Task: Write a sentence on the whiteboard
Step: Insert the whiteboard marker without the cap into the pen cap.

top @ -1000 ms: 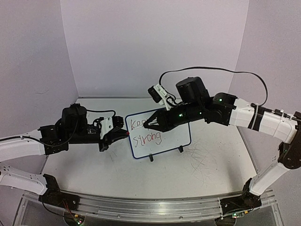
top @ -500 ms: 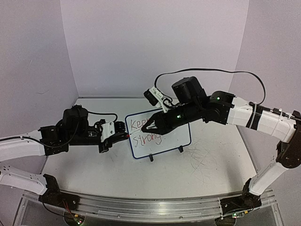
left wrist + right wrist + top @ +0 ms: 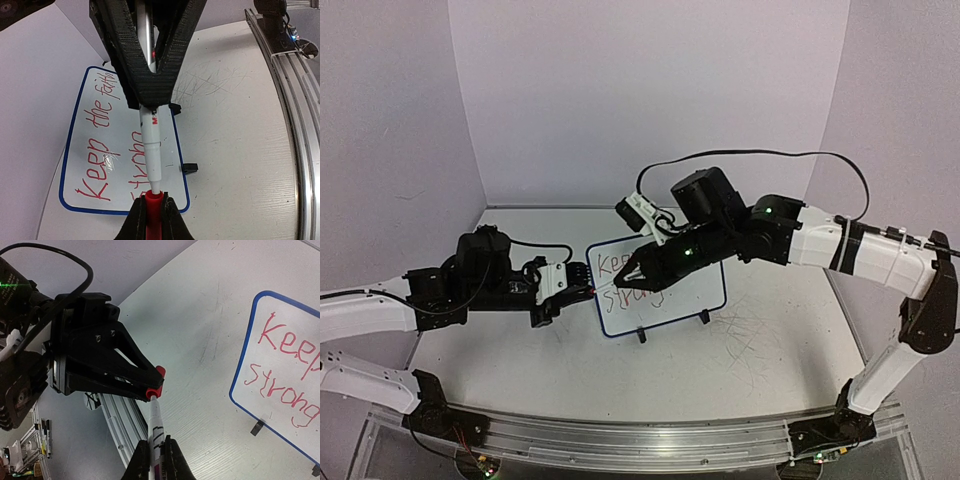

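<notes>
The whiteboard (image 3: 695,283) stands on two black clip feet at the table's middle. On it the red sentence (image 3: 632,281) is partly covered by my right gripper (image 3: 623,277). The left wrist view reads "Keep the faith" (image 3: 96,155) over a half-hidden second line. My right gripper (image 3: 156,442) is shut on a white marker (image 3: 156,417). My left gripper (image 3: 154,201) is shut on the marker's red cap (image 3: 154,204). The marker's (image 3: 151,145) tip sits in the cap's mouth. Both grippers meet in front of the whiteboard's (image 3: 125,212) left edge.
Grey scratch marks (image 3: 752,335) cover the tabletop right of the board. An aluminium rail (image 3: 640,440) runs along the near edge. Lilac walls close the back and both sides. A black cable (image 3: 760,153) arches over the right arm.
My right gripper has moved slightly left and down with the marker. The marker's tip now meets the cap in my left gripper.
</notes>
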